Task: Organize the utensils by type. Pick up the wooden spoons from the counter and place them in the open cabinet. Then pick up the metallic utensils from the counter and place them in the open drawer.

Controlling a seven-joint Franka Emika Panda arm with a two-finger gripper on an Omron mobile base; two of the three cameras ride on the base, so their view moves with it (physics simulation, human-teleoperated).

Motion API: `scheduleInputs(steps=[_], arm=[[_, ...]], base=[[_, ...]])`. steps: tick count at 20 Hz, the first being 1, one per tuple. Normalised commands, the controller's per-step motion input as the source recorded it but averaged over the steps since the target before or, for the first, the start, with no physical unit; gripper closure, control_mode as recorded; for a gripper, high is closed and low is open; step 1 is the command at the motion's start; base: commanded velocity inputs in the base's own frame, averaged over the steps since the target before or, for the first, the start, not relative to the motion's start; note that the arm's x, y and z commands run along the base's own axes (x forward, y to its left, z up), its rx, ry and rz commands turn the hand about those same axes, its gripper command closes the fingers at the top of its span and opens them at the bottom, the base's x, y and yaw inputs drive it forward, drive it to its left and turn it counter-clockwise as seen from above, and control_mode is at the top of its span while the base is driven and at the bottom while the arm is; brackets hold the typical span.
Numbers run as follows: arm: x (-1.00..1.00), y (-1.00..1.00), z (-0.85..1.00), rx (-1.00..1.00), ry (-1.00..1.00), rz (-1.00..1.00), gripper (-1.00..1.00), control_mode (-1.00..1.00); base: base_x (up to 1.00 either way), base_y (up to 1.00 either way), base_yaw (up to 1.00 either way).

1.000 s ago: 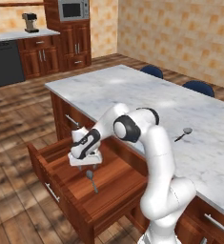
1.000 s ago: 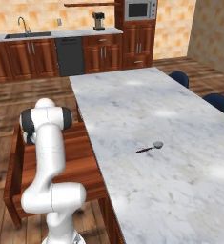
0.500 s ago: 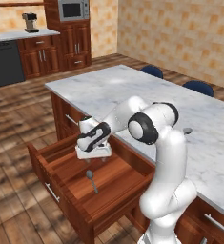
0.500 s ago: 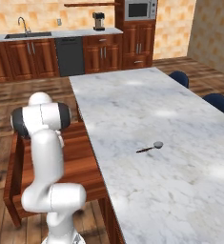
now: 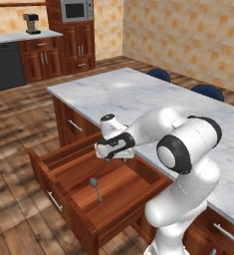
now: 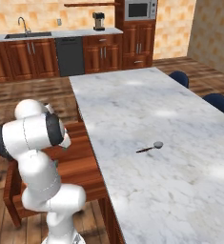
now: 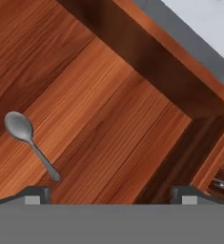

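One metallic utensil [image 5: 95, 188] with a grey round head lies on the floor of the open drawer [image 5: 45, 172], and the hand view shows this utensil [image 7: 30, 143] at lower left. My gripper [image 5: 110, 157] hangs above the drawer's back part, close to the counter [image 5: 138, 94] edge. Its jaws stand open with nothing between them [image 7: 111, 195]. A second metallic utensil [image 6: 151, 147] rests on the counter [image 6: 132, 105] near the middle. The wooden spoons and the cabinet are out of view.
The drawer [image 6: 80, 164] juts out from the island toward the wooden floor. Blue stools [image 5: 159, 74] stand on the counter's far side. A dishwasher [image 6: 69, 56], a sink [image 6: 27, 34], a coffee maker [image 6: 98, 21] and a microwave [image 6: 138, 9] line the back wall.
My hand has drifted from the drawer's middle toward the counter side while the elbow swung out right. The utensil in the drawer has stayed put, and the jaws have stayed open.
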Motion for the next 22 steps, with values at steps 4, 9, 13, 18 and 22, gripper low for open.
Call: scheduleInputs(steps=[4, 9, 13, 18, 22], arm=[[-0.38, -0.71, 0.60, 0.00, -0.22, -0.06, -1.00, -1.00], [-0.34, -0.74, 0.56, 0.00, -0.21, -0.06, -1.00, -1.00], [-0.30, -0.76, 0.55, 0.03, -0.17, -0.05, -1.00, -1.00], [-0.24, -0.78, 0.58, 0.06, -0.12, -0.04, -1.00, -1.00], [-0.08, -0.75, 0.49, 0.05, -0.01, -0.06, -1.00, -1.00]], base=[[0.00, 0.00, 0.00], [0.00, 0.00, 0.00], [0.00, 0.00, 0.00], [0.00, 0.00, 0.00], [0.00, 0.00, 0.00]])
